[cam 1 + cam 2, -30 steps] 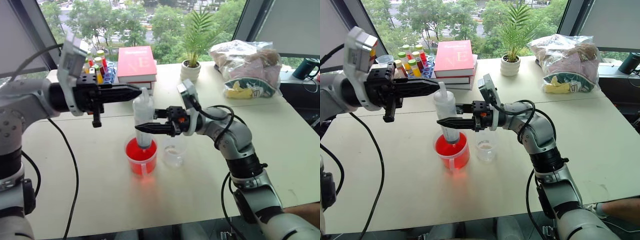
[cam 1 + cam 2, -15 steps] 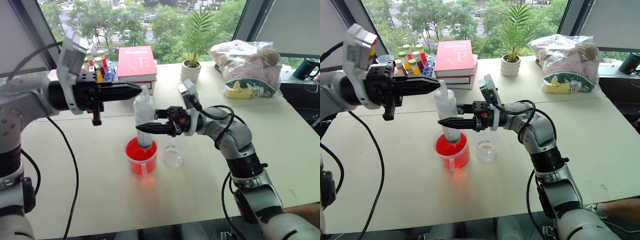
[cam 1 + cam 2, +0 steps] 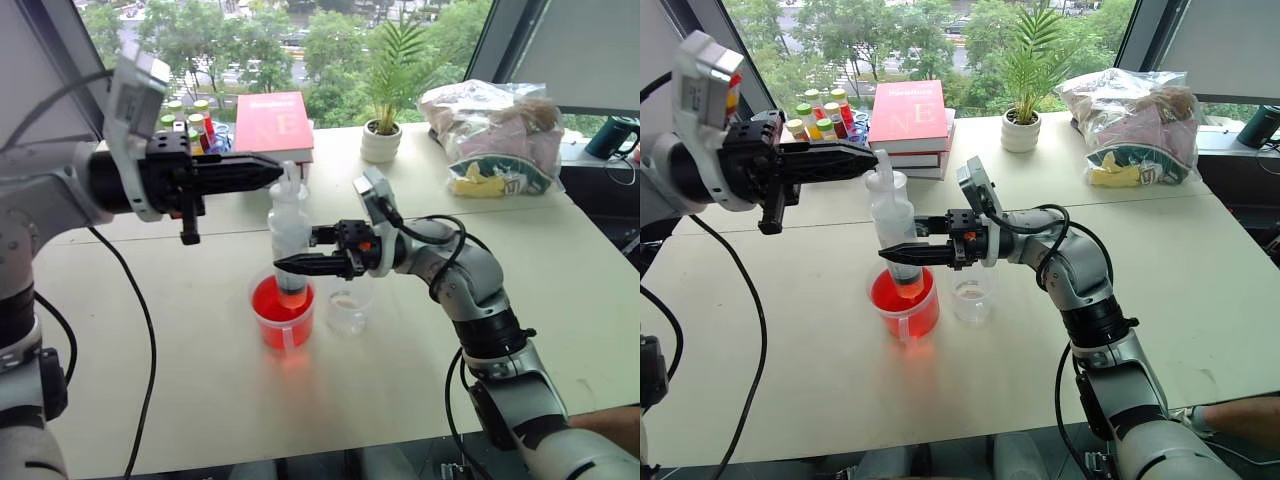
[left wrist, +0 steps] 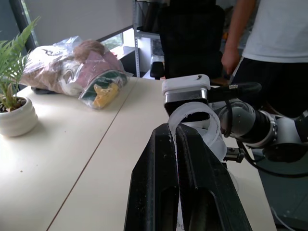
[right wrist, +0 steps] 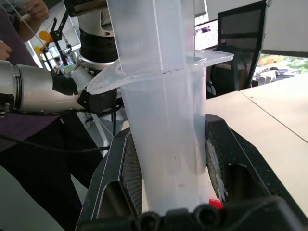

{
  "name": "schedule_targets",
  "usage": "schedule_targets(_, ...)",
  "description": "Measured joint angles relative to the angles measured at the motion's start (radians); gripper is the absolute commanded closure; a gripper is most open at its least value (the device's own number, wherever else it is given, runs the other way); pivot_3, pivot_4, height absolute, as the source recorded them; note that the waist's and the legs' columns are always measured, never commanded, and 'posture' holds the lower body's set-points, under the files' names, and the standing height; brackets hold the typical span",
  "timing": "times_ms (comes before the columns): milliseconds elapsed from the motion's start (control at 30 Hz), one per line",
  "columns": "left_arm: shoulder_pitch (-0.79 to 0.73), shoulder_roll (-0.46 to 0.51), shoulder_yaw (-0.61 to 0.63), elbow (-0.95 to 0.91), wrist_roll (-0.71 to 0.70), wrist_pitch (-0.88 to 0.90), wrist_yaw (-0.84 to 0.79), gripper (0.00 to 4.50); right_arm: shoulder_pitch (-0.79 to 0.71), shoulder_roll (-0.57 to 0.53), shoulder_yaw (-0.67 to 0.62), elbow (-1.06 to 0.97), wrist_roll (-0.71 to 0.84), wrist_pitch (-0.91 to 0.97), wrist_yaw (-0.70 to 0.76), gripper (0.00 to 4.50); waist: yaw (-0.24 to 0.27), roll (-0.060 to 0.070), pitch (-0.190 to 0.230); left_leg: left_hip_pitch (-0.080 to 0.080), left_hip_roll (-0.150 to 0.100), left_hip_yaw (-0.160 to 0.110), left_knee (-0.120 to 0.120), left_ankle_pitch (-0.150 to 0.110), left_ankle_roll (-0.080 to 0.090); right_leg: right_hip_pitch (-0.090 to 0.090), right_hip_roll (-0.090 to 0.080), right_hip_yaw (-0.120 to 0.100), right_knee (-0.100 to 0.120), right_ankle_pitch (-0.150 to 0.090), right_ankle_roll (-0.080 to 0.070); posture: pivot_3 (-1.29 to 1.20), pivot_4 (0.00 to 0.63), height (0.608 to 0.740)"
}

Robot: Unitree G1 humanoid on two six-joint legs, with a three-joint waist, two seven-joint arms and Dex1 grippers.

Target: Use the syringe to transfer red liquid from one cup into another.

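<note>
Syringe (image 3: 893,228) upright over red cup (image 3: 905,305); right end effector (image 3: 887,251) clamps barrel, left end effector (image 3: 872,162) pinches plunger ring.

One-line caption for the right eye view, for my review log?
Right claw holds the syringe upright in the red cup; left claw pinches its plunger ring; the small clear cup waits beside.

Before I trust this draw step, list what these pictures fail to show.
- Syringe tip: sunk in the red cup, head views; its depth is unreadable.
- Liquid inside the barrel: right wrist view, clouded plastic between the right gripper fingers.
- Small cup contents: too faint.
- Plunger ring grip: left gripper fingers cover it.
</note>
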Motion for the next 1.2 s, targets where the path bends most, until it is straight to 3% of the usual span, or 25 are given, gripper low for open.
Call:
schedule_targets(133,0.018,0.018,0.013,-0.011,-0.006,-0.001,-0.001,4.46,-0.004,0.0,0.008,0.0,-0.002,0.007,0.002,3.06,-0.003,0.0,0.0,0.0,0.0,0.001,0.0,0.0,0.0,0.0,0.0,0.0,0.0,0.0,0.0,0.0,0.15,0.74)
schedule_targets(167,0.037,0.032,0.021,-0.02,-0.003,-0.004,-0.005,4.19,-0.006,-0.002,0.013,0.0,-0.002,0.012,0.002,3.06,-0.004,0.0,0.0,0.0,0.0,0.001,-0.001,0.0,0.0,0.0,0.0,0.001,0.0,0.0,0.0,0.0,0.15,0.74)
schedule_targets(267,0.095,0.05,0.056,-0.039,0.011,-0.025,-0.017,3.12,-0.022,-0.004,0.024,0.001,-0.006,0.034,-0.002,3.06,-0.001,0.0,0.0,0.0,0.0,-0.001,-0.001,0.001,-0.001,-0.001,0.0,0.0,0.001,0.0,0.0,0.0,0.15,0.74)
schedule_targets(433,0.146,0.059,0.112,-0.044,0.027,-0.057,-0.02,0.59,-0.06,-0.002,0.015,0.002,-0.007,0.034,-0.013,3.06,0.001,-0.001,0.0,0.0,0.0,-0.001,0.0,0.001,-0.002,0.0,0.0,0.0,0.0,0.0,0.0,0.0,0.15,0.74)
schedule_targets(900,0.253,0.1,0.164,-0.059,0.028,-0.071,-0.049,0.59,-0.097,-0.022,-0.068,0.001,0.012,0.049,-0.057,3.06,0.0,-0.001,0.0,0.0,0.0,-0.001,-0.002,0.001,-0.002,-0.001,-0.001,0.0,-0.001,0.0,0.0,0.0,0.15,0.74)
schedule_targets(1200,0.161,0.048,0.106,-0.008,0.041,-0.097,-0.059,0.59,-0.119,-0.155,-0.2,-0.108,0.118,0.158,-0.117,3.06,0.004,-0.001,0.0,-0.001,0.0,-0.001,-0.002,0.001,-0.002,0.0,-0.002,-0.001,-0.003,0.0,0.0,0.0,0.15,0.74)
